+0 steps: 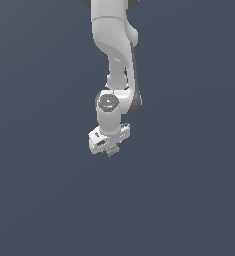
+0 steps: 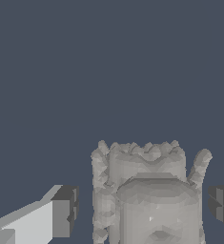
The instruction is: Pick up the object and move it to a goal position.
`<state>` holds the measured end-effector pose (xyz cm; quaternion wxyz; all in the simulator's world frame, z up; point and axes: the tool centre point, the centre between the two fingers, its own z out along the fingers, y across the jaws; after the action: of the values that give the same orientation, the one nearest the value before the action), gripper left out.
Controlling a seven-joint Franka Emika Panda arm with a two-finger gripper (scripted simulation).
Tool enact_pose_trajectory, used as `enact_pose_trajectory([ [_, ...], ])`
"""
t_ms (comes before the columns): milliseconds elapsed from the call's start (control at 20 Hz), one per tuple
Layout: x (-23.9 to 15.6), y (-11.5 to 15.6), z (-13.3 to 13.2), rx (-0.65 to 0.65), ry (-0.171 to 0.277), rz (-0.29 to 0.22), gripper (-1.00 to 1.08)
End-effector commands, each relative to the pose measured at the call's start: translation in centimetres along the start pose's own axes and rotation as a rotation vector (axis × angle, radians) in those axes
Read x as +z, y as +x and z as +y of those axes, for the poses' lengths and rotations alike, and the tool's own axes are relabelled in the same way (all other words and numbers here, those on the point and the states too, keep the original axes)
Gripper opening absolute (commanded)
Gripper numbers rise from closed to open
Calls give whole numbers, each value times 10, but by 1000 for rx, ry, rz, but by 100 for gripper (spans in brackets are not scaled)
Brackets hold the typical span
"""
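Single arm (image 1: 114, 55) hanging over a plain dark surface (image 1: 39, 200) whose edges and corners lie outside both views, so no place on it can be named by them.

Gripper (image 1: 110, 148): pointing downward at the end of the white arm. In the wrist view its two dark finger pads (image 2: 66, 209) stand spread, one on each side of the object, with a visible gap between each pad and the object's flanks. The gripper is therefore open and pinching nothing.

Object (image 2: 147, 195): a grey-beige blocky piece with a bumpy upper rim and darker markings, sitting between the spread fingers. In the exterior view it appears only as a small greyish form (image 1: 113, 150) just under the gripper body (too small there to show detail). Whether it rests on the surface or is already clear of it cannot be told from these pictures.

Step in hand, as a judgement: the grasp phase. The fingers bracket the object but have not yet closed on it, so the pick-up is not done and the carry to the goal has not begun.

Next move, as a judgement: the fingers should close evenly on the two opposite flanks until both pads bear on the piece, followed by a straight lift. No goal marker is visible in either view.
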<state>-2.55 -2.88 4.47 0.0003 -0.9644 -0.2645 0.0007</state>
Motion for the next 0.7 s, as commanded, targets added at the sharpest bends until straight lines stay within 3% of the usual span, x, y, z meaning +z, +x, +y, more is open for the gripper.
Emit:
enact_pose_trajectory([
  [0, 4, 1, 1, 0, -1, 1, 100],
  [50, 4, 1, 1, 0, -1, 1, 100],
  [100, 4, 1, 1, 0, -1, 1, -100],
  [650, 3, 1, 1, 0, -1, 2, -100],
])
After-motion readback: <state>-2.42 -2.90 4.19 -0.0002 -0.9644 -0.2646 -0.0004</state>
